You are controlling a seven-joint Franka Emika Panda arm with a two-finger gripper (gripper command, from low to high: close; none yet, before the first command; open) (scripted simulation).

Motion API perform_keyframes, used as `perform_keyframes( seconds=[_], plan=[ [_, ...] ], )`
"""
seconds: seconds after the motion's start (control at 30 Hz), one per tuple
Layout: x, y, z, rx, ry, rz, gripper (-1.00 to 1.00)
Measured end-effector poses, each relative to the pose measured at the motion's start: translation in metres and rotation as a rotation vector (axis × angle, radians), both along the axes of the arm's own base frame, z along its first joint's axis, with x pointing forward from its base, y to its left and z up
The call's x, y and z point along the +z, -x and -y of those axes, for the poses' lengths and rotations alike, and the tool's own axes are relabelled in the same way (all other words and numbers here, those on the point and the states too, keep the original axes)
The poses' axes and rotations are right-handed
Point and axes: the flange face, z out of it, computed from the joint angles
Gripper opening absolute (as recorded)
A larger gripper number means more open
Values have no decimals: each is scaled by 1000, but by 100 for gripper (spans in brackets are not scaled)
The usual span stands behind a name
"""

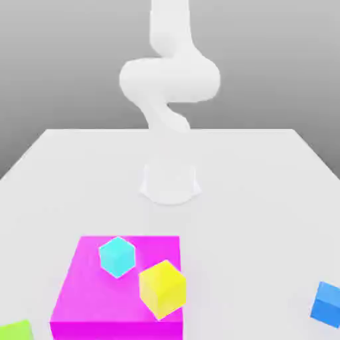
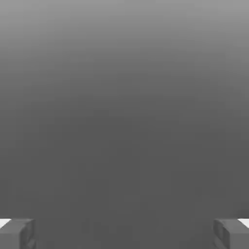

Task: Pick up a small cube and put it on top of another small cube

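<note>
One blue cube (image 1: 325, 307), plain and matte, brighter on top, deeper blue on the sides, turned at an angle on the counter (image 1: 252, 219), at the exterior view's right edge and partly cut off, well apart from the magenta block (image 1: 109, 292). Tool (image 2: 124, 234) wide open.

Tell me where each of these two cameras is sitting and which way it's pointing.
Exterior view: off the arm, above table height, facing the arm's base across the white table; it sees the magenta block, cyan cube, yellow cube, blue cube and green object, plus the arm.
Hand view: on the hand, looking out past the open gripper, whose two fingers show, toward a plain grey background.
Shared: both take in grey background; I can't match any object between them.
</note>
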Motion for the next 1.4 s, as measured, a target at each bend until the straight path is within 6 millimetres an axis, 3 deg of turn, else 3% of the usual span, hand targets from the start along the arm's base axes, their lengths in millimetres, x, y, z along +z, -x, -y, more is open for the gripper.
perform_keyframes(
  seconds=[0.27,0.53,0.8,1.03,1.17,1.2,1.4],
  plan=[
    [-119,-83,-68,-147,-12,-193,0],
    [-253,-120,-135,-259,-43,-360,0],
    [-382,-108,-205,-352,-108,-526,0],
    [-475,-65,-265,-439,-197,-686,0],
    [-532,-59,-274,-453,-212,-708,0],
    [-544,-58,-274,-453,-211,-709,-100],
    [-550,-58,-274,-452,-213,-708,-100]
  ],
)
